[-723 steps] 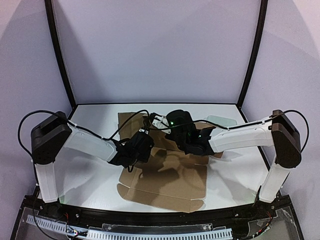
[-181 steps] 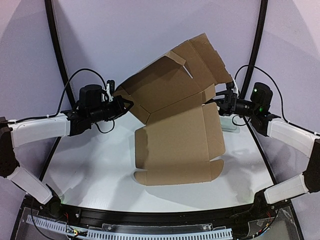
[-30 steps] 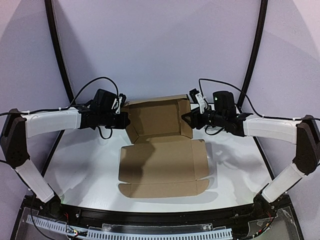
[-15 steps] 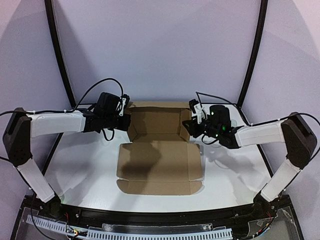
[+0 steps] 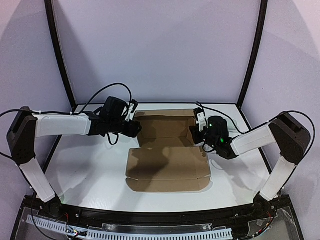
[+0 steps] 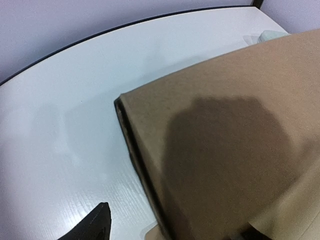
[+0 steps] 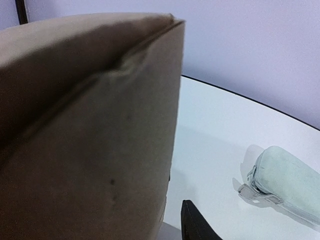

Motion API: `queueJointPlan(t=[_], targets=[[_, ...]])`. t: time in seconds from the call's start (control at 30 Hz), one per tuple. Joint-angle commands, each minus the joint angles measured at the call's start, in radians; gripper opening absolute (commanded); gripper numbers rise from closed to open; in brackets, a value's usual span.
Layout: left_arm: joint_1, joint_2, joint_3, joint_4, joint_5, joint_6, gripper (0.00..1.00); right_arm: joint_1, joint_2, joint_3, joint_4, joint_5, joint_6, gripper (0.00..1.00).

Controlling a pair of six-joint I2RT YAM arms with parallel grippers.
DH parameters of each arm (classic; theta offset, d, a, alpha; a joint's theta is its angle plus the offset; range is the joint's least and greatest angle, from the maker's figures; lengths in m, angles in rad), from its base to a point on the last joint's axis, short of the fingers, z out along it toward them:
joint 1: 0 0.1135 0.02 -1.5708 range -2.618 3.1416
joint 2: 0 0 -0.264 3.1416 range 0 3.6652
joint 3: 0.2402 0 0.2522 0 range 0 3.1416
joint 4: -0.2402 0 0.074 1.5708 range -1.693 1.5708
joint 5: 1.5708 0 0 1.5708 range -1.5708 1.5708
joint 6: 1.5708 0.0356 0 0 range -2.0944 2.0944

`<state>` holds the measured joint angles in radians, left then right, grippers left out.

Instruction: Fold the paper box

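The paper box (image 5: 167, 162) is brown corrugated cardboard lying on the white table. Its rear half forms a shallow tray with raised walls, and its front flap lies flat toward me. My left gripper (image 5: 134, 128) is at the tray's left wall, open. In the left wrist view that wall (image 6: 220, 150) stands between the jaws, and one fingertip (image 6: 97, 225) is well clear of it. My right gripper (image 5: 198, 131) is at the right wall (image 7: 90, 140), open. One fingertip (image 7: 195, 225) shows apart from the cardboard; the other is hidden behind it.
A small pale translucent object (image 7: 285, 187) lies on the table to the right of the box, near the back edge; it also shows as the pale object (image 6: 270, 36) in the left wrist view. Black frame posts (image 5: 252, 55) rise at the back corners.
Both arms have come down and the box has settled onto the table, shifted slightly right. My left gripper has opened and let go of the left wall. The right jaws have narrowed.
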<state>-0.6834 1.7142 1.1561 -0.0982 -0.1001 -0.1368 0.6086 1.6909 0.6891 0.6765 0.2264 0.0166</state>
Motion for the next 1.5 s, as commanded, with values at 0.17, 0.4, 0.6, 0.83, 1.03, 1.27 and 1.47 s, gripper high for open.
queueJointPlan(t=[0.17, 0.4, 0.6, 0.83, 1.03, 1.27, 1.47], targets=[[-0.005, -0.254, 0.062, -0.166, 0.234, -0.03, 0.99, -0.001, 0.022, 0.013, -0.002, 0.066, -0.018, 0.37], [-0.007, -0.092, 0.362, -0.246, 0.213, -0.103, 0.99, -0.001, 0.024, 0.009, -0.011, 0.057, 0.009, 0.36], [-0.035, 0.141, 0.51, -0.273, 0.178, 0.024, 0.99, -0.001, 0.014, 0.006, -0.023, 0.051, 0.025, 0.36], [-0.044, 0.193, 0.44, -0.146, 0.129, 0.076, 0.99, -0.002, 0.002, 0.003, -0.046, 0.045, 0.044, 0.36], [-0.079, 0.207, 0.376, -0.112, 0.036, 0.124, 0.99, -0.003, -0.004, 0.001, -0.051, 0.063, 0.084, 0.36], [-0.107, 0.232, 0.357, -0.134, -0.034, 0.173, 0.98, -0.004, 0.047, 0.03, -0.024, 0.201, 0.155, 0.28], [-0.107, 0.233, 0.359, -0.136, -0.023, 0.156, 0.98, -0.004, 0.079, 0.042, -0.01, 0.32, 0.191, 0.21]])
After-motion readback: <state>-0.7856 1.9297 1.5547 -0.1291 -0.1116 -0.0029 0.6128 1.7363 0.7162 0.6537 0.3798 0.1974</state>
